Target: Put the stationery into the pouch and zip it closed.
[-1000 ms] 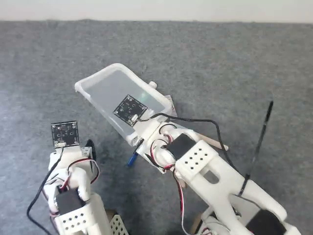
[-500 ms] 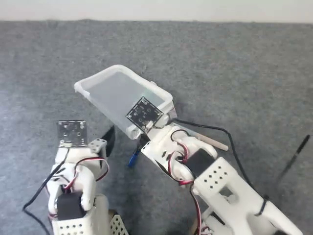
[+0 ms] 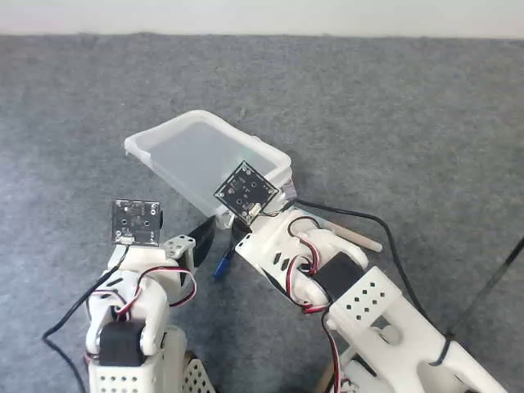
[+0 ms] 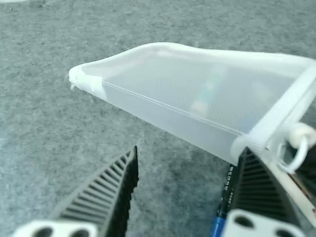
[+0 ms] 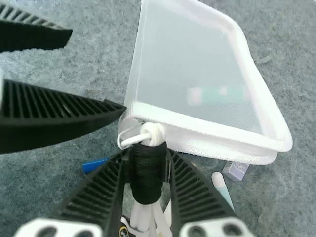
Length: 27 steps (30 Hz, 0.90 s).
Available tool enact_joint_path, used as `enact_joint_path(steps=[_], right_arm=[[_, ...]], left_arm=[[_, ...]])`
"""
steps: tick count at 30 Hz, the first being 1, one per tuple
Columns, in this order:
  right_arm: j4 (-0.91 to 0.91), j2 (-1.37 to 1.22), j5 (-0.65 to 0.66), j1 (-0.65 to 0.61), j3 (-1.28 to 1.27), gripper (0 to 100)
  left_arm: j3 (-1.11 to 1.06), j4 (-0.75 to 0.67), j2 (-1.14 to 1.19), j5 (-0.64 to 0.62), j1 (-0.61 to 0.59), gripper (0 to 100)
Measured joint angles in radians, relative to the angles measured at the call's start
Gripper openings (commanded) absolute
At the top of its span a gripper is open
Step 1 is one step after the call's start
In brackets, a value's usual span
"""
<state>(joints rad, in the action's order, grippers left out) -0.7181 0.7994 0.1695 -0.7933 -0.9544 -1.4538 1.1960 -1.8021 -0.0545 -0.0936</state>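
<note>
High view: a grey table (image 3: 409,106) bears the translucent pouch (image 3: 196,155), tilted, with a faint green-and-pink item (image 5: 217,94) showing inside. The right gripper (image 5: 146,165) is clamped on its black zip pull (image 5: 145,175). The left gripper (image 4: 190,158) gapes wide, holding nothing, beside that corner, near a blue pen (image 3: 223,264).

right hand (image 5: 145,158) at the pouch (image 3: 196,155) near corner, left hand (image 4: 190,155) just beside; pen (image 3: 223,264) on table (image 3: 409,106) between them
</note>
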Motion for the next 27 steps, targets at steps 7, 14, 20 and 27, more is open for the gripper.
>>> enact_joint_path(steps=[7, 14, 20, 27], right_arm=[[0.000, 0.000, 0.000, 0.000, 0.000, 0.7], [0.000, 0.000, 0.000, 0.002, 0.000, 0.7], [0.000, 0.000, 0.000, -0.002, 0.000, 0.7], [0.000, 0.000, -0.002, -0.002, 0.000, 0.7]], left_arm=[[0.000, 0.006, 0.000, 0.000, 0.006, 30], [0.000, 0.023, 0.000, 0.000, 0.068, 30], [0.000, 0.031, 0.000, 0.000, 0.077, 30], [0.000, 0.023, 0.000, -0.002, 0.072, 30]])
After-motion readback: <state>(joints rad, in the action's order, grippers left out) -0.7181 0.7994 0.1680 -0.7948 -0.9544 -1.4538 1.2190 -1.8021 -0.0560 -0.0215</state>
